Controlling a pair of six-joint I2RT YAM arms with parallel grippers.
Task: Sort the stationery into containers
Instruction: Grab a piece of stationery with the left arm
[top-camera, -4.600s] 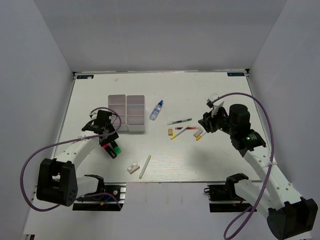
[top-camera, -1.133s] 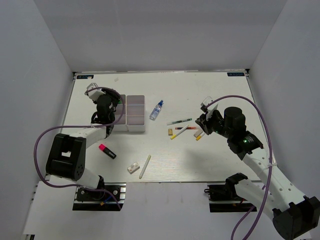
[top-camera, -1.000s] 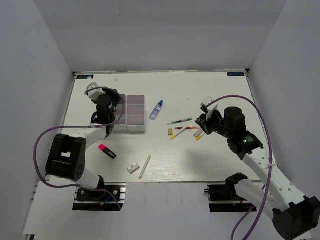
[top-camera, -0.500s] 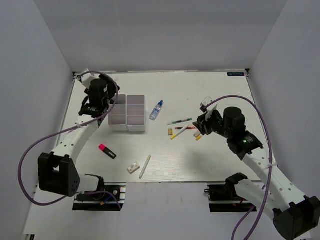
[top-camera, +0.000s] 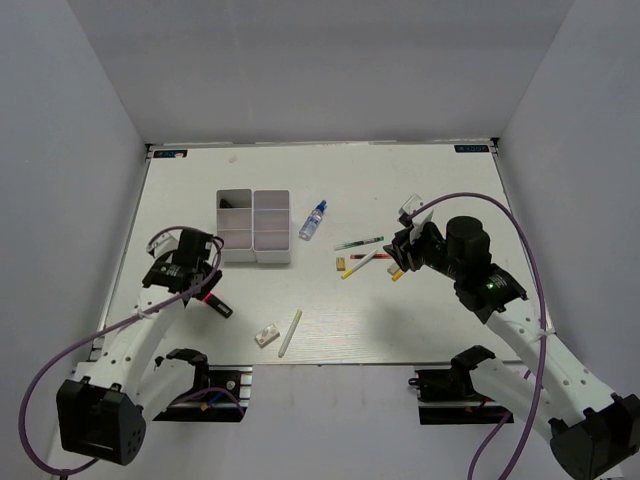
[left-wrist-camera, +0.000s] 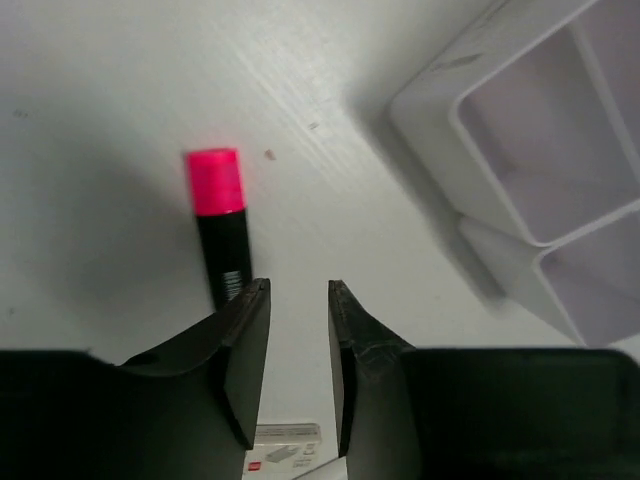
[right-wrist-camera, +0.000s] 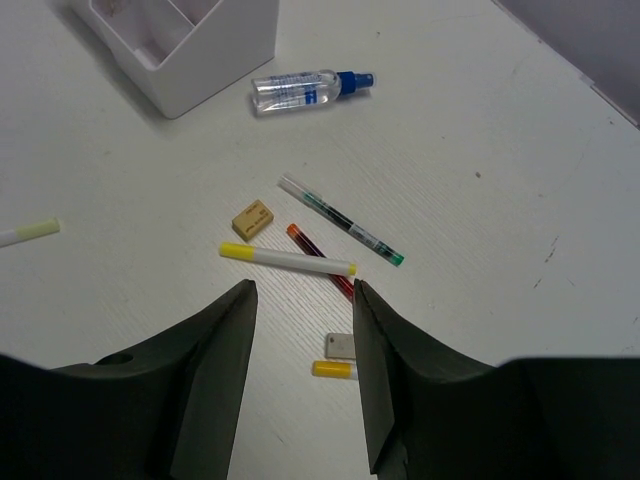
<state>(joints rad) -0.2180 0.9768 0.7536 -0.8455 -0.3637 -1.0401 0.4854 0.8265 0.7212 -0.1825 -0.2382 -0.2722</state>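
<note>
The white six-cell box (top-camera: 254, 240) stands at the left middle; a dark item lies in its far left cell. My left gripper (top-camera: 200, 283) is open and empty, low over the table just beside a black marker with a pink cap (top-camera: 214, 302). In the left wrist view the marker (left-wrist-camera: 217, 232) lies left of my gripper (left-wrist-camera: 298, 290), and the box (left-wrist-camera: 520, 170) is at upper right. My right gripper (top-camera: 401, 251) is open and empty above a green pen (right-wrist-camera: 340, 220), a red pen (right-wrist-camera: 322, 260), a white marker with yellow ends (right-wrist-camera: 290, 261), a tan block (right-wrist-camera: 252, 219) and a yellow-ended marker (right-wrist-camera: 335, 369).
A small spray bottle (top-camera: 313, 220) lies right of the box. A white stick (top-camera: 290, 333) and a small white block (top-camera: 266, 336) lie near the front edge. A small grey block (right-wrist-camera: 340, 346) sits by the yellow-ended marker. White walls close in the table.
My left arm has swung from above the box's far left cell back down beside the pink-capped marker. The green-ended marker seen earliest is gone from the table. The right arm has hardly moved.
</note>
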